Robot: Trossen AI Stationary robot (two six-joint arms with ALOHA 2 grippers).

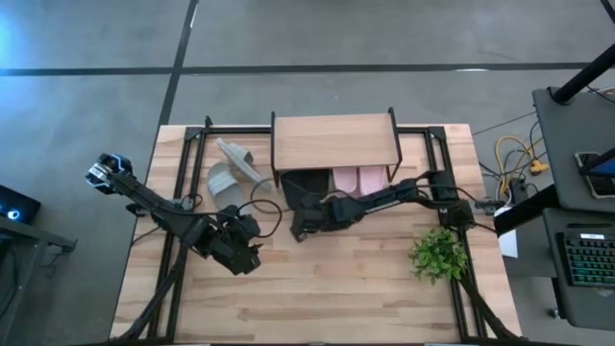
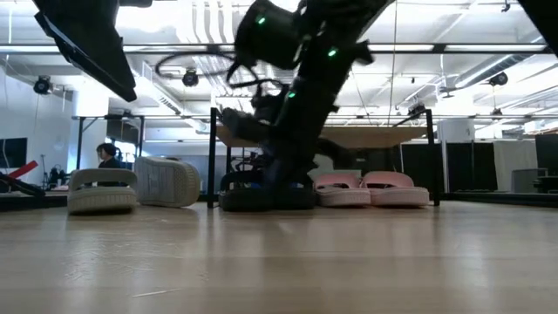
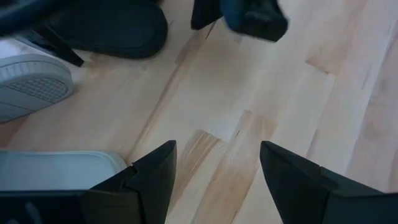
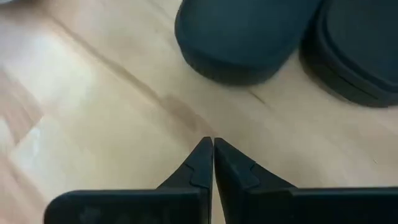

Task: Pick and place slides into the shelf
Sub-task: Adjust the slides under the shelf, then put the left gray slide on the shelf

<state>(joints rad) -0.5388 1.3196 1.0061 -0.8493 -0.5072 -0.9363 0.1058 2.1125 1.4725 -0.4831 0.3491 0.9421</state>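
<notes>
Presently the right gripper (image 4: 213, 149) hangs low over the bare table just in front of the shelf's open side, its two dark fingers pressed together and holding nothing. Directly ahead of it lie the two black rubber slide sandals (image 4: 245, 37), side by side at the shelf's left bay, their rounded ends toward the fingertips and their long axes running back under the top. The left gripper (image 3: 214, 168) sits over the large wooden table (image 1: 327, 298) to the left of the right one, fingers partly open and empty. Two light grey slides (image 1: 231, 165) lie beside the shelf's left end, one of them tipped, nearer the left arm. The small rack with the light wood plank top and thin black legs (image 1: 334, 142) already houses the two pale pink slides (image 2: 370, 187) in its lower right bay.
</notes>
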